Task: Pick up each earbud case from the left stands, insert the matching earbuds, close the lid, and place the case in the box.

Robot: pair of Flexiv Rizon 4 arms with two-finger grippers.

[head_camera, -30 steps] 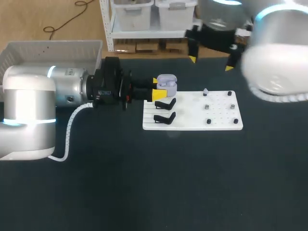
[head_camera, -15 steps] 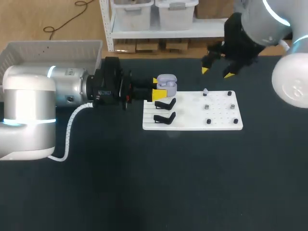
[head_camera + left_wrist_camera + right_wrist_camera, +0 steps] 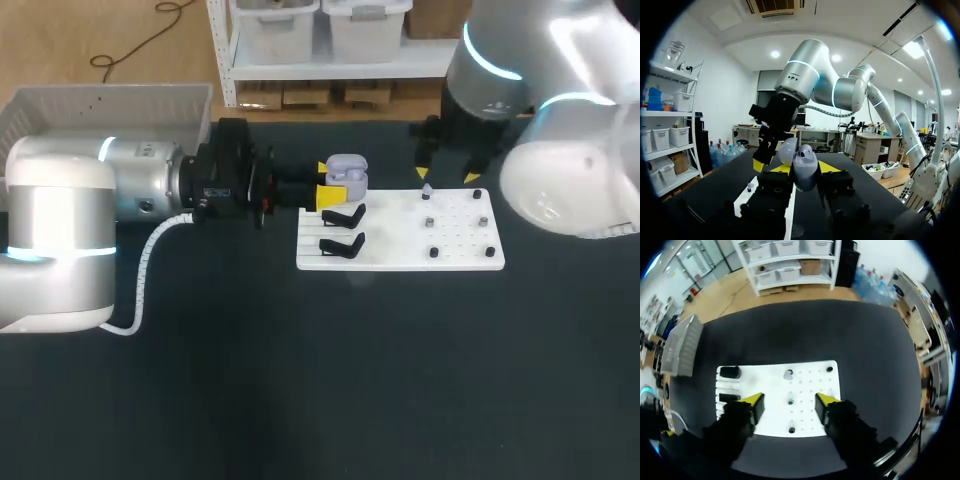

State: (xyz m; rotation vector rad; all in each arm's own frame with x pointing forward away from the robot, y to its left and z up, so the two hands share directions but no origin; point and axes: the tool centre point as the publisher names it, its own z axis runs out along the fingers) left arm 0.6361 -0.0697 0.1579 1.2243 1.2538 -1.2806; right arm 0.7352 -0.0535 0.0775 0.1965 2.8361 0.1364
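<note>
1. earbud case (image 3: 346,172) (image 3: 804,170), lid open, clamped in left gripper (image 3: 327,182) (image 3: 805,168) over the white board's (image 3: 400,256) (image 3: 812,385) left end, above two black stands (image 3: 343,215).
2. right gripper (image 3: 447,176) (image 3: 790,400) jaws wide, holding nothing, hovers over the board's peg side; small pale earbud (image 3: 427,190) (image 3: 788,374) just ahead.

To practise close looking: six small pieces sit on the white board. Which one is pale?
The pale piece in the far row, on the side nearer the black stands. The rest are dark.
</note>
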